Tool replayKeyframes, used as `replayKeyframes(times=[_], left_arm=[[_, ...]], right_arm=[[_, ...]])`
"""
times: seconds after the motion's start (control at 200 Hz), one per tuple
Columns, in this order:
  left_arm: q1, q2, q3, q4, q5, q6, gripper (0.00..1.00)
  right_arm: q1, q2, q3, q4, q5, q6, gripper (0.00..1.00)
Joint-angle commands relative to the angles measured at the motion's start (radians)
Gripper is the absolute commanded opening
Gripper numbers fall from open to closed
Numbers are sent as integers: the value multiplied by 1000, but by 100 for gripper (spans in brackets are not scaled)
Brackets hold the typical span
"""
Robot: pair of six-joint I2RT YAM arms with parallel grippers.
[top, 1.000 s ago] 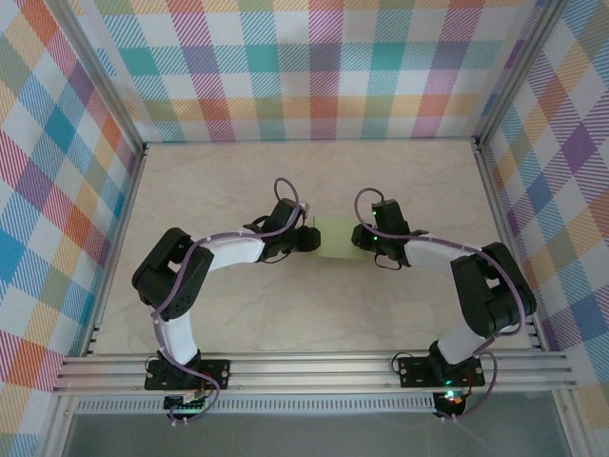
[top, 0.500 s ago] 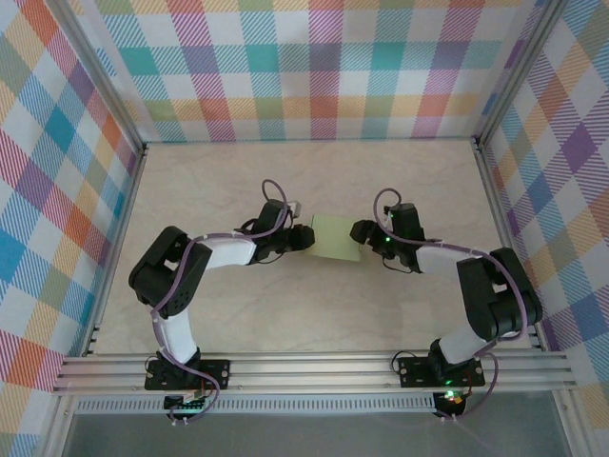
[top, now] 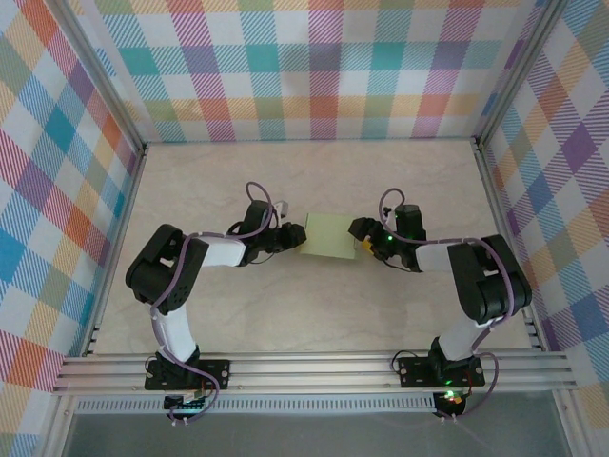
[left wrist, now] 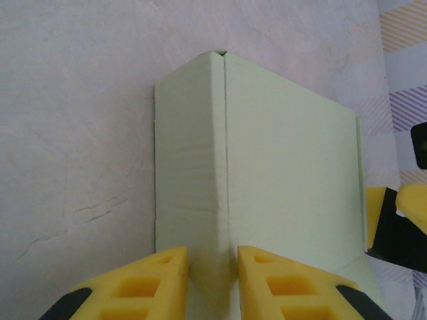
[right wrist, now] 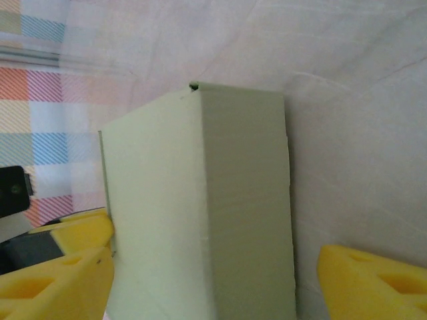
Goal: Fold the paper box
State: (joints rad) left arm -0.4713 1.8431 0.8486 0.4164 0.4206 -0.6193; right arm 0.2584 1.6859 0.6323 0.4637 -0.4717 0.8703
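We are squaring up the paper box (top: 330, 237), which is lying mid-way across the desk (top: 238, 314). Our left tool (left wrist: 212, 257) is pinching its corner ridge, and our right tool (right wrist: 220, 277) is standing spread wide around the opposite end. Next, we judge, the right tool needs closing gently.

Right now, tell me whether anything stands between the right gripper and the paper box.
Nothing visible does. The right gripper has its open fingers straddling the end of the paper box: one beside its wall, the other apart over bare table. The left gripper pinches a corner fold at the opposite end.
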Motion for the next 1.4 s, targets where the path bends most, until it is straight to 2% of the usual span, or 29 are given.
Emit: replayKeyframes(times=[0.0, 0.36, 0.485, 0.745, 1.095, 1.21, 1.35, 1.395], left_arm=[[26, 35, -35, 15, 27, -32, 24], [69, 56, -68, 89, 85, -77, 22], [72, 60, -65, 91, 90, -79, 22], [72, 58, -62, 78, 88, -69, 23], [72, 4, -61, 38, 54, -25, 37], [72, -34, -74, 61, 53, 20, 41], [72, -133, -97, 73, 2, 114, 48], [72, -176, -97, 60, -17, 163, 59]], right_arm=[[-5, 45, 15, 60, -91, 37, 80], [-5, 106, 27, 174, -194, 100, 80], [-4, 119, 41, 217, -232, 123, 78], [-4, 135, 56, 252, -268, 175, 59], [-4, 118, 59, 255, -285, 203, 42], [-4, 103, 60, 239, -282, 203, 40], [-8, 76, 63, 211, -286, 196, 40], [-13, 64, 63, 198, -286, 191, 39]])
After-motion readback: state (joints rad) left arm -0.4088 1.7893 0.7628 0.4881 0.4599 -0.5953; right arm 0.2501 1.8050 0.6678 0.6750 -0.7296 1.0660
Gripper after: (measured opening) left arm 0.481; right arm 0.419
